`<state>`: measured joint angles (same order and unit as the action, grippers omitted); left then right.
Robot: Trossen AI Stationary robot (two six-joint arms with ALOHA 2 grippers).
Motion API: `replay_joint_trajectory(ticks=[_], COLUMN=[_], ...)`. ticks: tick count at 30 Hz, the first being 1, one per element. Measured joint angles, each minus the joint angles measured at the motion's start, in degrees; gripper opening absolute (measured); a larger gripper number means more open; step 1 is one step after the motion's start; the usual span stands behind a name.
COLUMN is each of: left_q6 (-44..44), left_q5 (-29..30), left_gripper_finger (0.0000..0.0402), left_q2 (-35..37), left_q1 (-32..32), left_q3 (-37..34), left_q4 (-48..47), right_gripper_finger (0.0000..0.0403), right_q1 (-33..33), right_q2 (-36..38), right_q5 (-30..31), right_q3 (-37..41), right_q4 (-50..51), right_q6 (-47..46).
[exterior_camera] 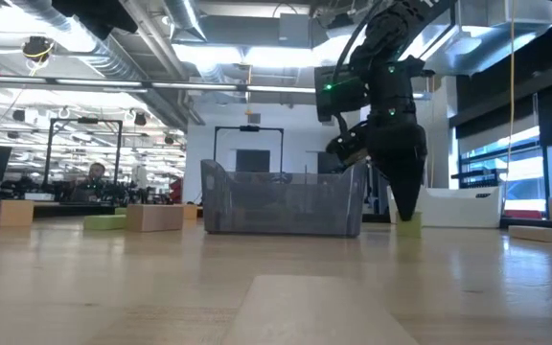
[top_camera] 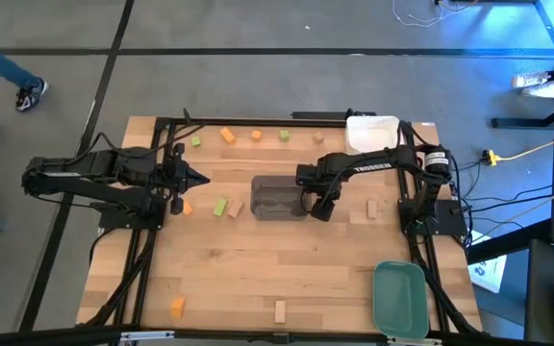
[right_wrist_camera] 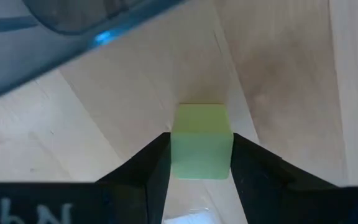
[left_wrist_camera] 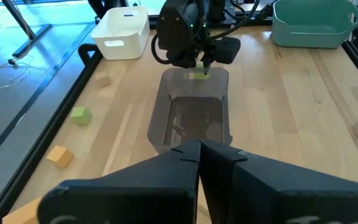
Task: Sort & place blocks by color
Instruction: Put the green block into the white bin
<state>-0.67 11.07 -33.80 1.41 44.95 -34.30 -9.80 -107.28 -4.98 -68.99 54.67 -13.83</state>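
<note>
A light green cube (right_wrist_camera: 201,142) sat on the worktop (top_camera: 258,279) just beside the grey tray's (top_camera: 279,198) right end, clamped between the two fingers of the right hand (right_wrist_camera: 201,163); the low view showed that hand pointing straight down with the cube at its tip, touching or all but touching the wood. The cube had no real long axis; its faces lay square to the fingers, one flat face against each, its top face turned up to the wrist camera.

The step in hand looked like the lift of this green block toward its colour's tray; to do it well the grip should stay centred on the two flat faces; the rise should go straight up before any sideways travel, since the grey tray's wall stood close by and a sliding start could knock it.

Farther out, other blocks lay scattered; a green bar (top_camera: 220,207) and a tan one (top_camera: 237,209) just left of the grey tray, an orange block (top_camera: 187,207) near the left arm, more along the far edge. The white tray (top_camera: 371,133) stood at the far right, the green tray (top_camera: 399,298) at the near right. The left hand (top_camera: 198,179) waited left of the grey tray, fingers together.
</note>
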Motion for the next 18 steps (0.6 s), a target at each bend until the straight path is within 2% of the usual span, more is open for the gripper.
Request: replay_joint_trajectory(ticks=[10, 15, 18], left_q6=[0.0, 0.0, 0.0], left_q5=[0.0, -0.01, 0.0], left_gripper_finger=[0.0, 0.0, 0.0], left_q2=[0.0, 0.0, 0.0], left_q1=[0.0, 0.02, 0.02], left_q3=[0.0, 0.0, 0.0], left_q4=[-0.02, 0.01, 0.0], right_gripper_finger=[0.0156, 0.0132, 0.0132], right_q1=[0.04, 0.04, 0.02], right_q2=[-4.3, -4.29, -4.32], right_q5=[0.71, 0.71, 0.73], right_q3=[-0.31, -0.59, -1.14], right_q4=[-1.37, -1.35, -0.87], right_q6=[0.71, 0.7, 0.56])
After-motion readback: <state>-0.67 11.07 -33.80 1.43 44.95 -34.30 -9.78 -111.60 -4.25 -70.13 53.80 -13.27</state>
